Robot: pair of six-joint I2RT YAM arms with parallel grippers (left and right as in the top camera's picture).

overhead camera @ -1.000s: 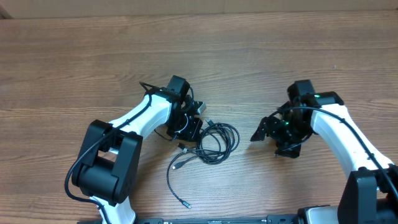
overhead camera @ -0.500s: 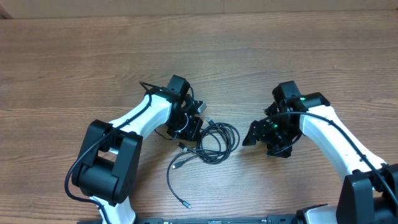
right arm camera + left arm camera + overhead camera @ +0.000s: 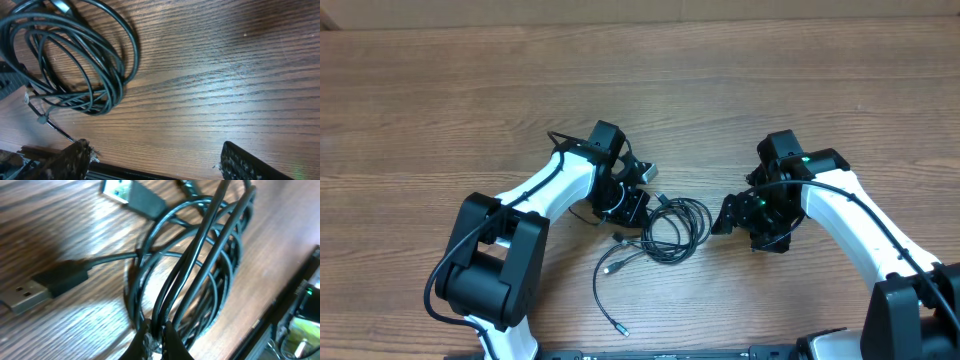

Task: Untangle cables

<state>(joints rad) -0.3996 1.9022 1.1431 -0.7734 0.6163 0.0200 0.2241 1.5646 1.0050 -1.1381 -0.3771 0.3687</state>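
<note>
The cables point(image 3: 672, 227) are thin black cords coiled in a bundle at the table's middle, with a loose tail point(image 3: 605, 290) running toward the front edge. In the left wrist view the coil point(image 3: 200, 265) has silver USB plugs point(image 3: 22, 296) beside it. My left gripper point(image 3: 638, 207) is shut on strands of the coil point(image 3: 159, 339). My right gripper point(image 3: 728, 215) is open and empty just right of the coil, with bare wood between its fingers point(image 3: 155, 157). The coil also shows in the right wrist view point(image 3: 75, 65).
The wooden table point(image 3: 440, 90) stretches to the back and both sides. The left arm point(image 3: 545, 185) lies left of the coil and the right arm point(image 3: 850, 215) lies to the right. The table's front edge is close below the cable tail.
My right gripper has moved left toward the coil. The left gripper has shifted slightly right, dragging the coil and its tail a little to the right.
</note>
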